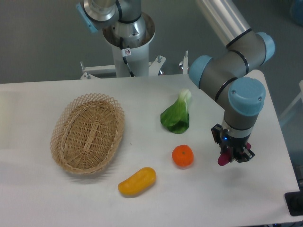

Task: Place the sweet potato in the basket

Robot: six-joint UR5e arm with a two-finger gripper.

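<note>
White tabletop (42, 198) carries the wicker basket (88, 133) toward its left edge, with a yellow-orange oblong vegetable (137, 181) near the front edge, a round orange fruit (182, 156) and a leafy green (176, 116) around the middle. Toward the right edge, the gripper (233, 155) hangs above the surface, fingers clamped on the magenta sweet potato (222, 159), well apart from the basket.
</note>
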